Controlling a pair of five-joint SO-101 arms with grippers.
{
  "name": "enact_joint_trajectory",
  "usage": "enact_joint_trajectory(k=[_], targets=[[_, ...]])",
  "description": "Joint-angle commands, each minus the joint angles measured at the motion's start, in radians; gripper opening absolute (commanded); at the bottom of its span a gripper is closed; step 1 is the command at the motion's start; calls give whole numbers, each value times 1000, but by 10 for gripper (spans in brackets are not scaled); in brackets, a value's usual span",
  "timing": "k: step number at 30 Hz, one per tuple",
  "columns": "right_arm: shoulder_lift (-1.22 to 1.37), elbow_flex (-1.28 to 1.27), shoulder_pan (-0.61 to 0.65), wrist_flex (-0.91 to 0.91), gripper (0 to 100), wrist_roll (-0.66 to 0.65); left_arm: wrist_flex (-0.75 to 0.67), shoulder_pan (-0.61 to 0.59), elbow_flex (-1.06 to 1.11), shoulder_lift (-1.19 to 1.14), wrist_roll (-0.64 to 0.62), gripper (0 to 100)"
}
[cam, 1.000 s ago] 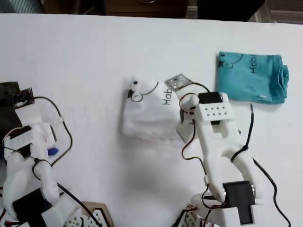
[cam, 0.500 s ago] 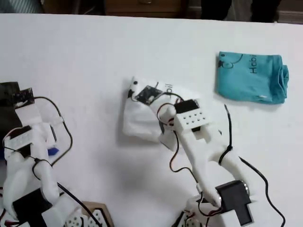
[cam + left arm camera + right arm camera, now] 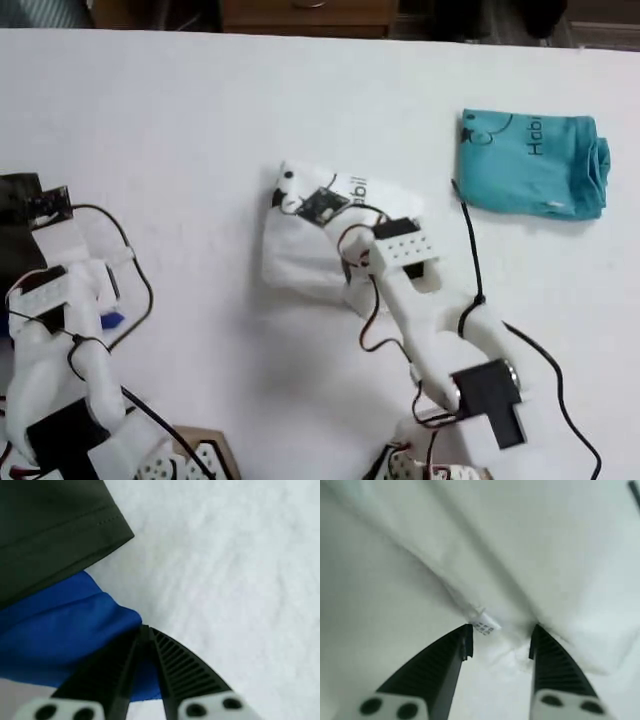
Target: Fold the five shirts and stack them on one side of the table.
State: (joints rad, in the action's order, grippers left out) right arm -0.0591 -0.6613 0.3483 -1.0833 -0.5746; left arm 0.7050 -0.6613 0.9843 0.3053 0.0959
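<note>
White table (image 3: pixel 180 120). White shirt (image 3: pixel 295 255) lies half-folded and rumpled near the table's middle. Teal shirt (image 3: pixel 530 165) is folded at the far right, well apart from the white one. Black shirt (image 3: pixel 45 525) lies at the left edge with the blue shirt (image 3: pixel 55 625) beside it; they probably overlap, hard to tell. Right gripper (image 3: pixel 501 632) is over the white shirt, jaws spread, a small tag (image 3: pixel 484 626) between them. Left gripper (image 3: pixel 146 630) has jaws closed, tips at the blue shirt's edge.
</note>
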Motion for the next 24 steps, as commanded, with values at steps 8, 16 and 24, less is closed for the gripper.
enact_joint_trajectory(k=[8, 16, 24], targets=[[-122, 117, -21, -131, 18, 5, -17, -2, -16, 2, -14, 27], [-223, 104, -21, -216, 19, 3, -17, -2, -16, 2, -14, 27], [-222, -68, -21, -105, 56, -5, -17, 5, -16, 2, -14, 27]])
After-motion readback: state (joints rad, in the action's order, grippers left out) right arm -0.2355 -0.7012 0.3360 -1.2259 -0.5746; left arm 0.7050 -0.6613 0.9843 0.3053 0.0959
